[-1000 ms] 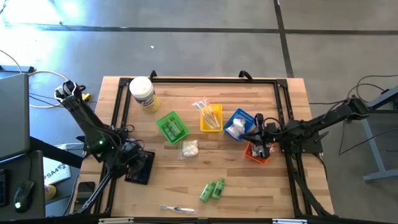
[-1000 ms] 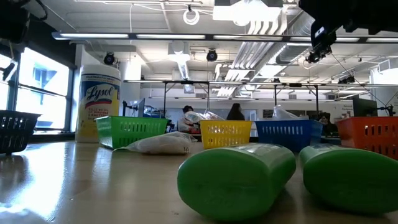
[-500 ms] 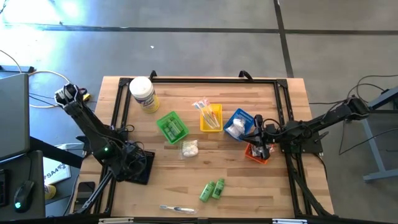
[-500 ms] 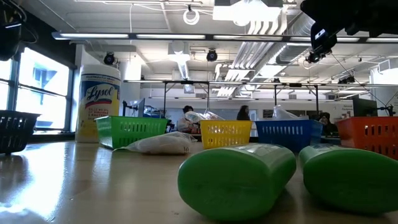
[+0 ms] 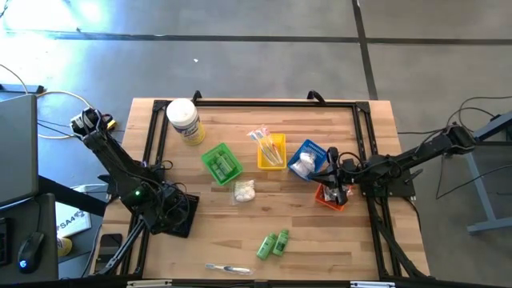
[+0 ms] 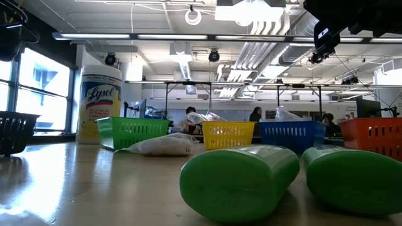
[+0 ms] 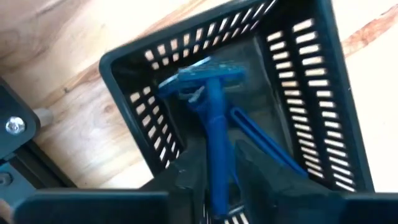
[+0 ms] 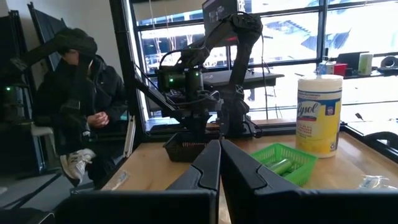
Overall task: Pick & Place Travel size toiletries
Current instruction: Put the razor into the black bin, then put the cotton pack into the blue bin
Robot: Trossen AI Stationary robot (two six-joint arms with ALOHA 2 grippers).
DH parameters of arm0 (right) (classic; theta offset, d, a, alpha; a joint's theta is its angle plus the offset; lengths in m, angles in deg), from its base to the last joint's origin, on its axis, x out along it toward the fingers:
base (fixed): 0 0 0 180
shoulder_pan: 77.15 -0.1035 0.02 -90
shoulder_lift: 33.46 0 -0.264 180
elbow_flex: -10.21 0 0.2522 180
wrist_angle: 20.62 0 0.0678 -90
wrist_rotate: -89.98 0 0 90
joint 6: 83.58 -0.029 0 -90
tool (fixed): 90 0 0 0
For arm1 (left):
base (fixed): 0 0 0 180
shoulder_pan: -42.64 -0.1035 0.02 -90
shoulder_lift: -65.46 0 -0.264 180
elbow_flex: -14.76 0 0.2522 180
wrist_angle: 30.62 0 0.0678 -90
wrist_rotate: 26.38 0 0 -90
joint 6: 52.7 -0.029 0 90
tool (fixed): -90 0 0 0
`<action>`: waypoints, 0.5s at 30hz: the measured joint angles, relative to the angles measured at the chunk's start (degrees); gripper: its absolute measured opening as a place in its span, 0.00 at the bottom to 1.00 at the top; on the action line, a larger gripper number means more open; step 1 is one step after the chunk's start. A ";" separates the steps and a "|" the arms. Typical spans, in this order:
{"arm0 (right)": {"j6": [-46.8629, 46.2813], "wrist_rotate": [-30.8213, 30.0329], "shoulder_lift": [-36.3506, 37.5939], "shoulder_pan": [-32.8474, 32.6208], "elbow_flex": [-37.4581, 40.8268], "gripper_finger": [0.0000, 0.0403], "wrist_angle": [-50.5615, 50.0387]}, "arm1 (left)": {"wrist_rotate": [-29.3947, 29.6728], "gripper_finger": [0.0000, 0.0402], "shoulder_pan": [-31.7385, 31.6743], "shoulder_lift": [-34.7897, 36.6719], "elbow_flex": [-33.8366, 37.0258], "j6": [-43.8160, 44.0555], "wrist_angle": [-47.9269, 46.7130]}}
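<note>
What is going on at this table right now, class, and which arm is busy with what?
A two-armed robot is sorting travel toiletries into coloured trays. The left gripper is down inside the black tray at the table's left edge, with a blue razor between its fingers; whether it grips or has let go is unclear. The right gripper is shut and hovers over the orange tray. Two green tubes, a wrapped toothbrush and a white packet lie loose on the table.
</note>
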 joint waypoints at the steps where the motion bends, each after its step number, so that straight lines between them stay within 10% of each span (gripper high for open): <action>1: -0.02 -0.01 0.00 0.00 0.00 0.01 0.00 | 0.46 0.23 0.00 0.00 0.00 0.00 0.02; 10: -0.13 0.00 0.00 0.00 0.00 0.01 -0.09 | 2.20 0.42 0.00 1.16 -2.31 -5.18 -2.36; 15: -0.13 0.00 0.00 0.00 0.00 0.01 -0.34 | 12.54 0.43 0.02 1.64 -9.65 -12.70 -9.28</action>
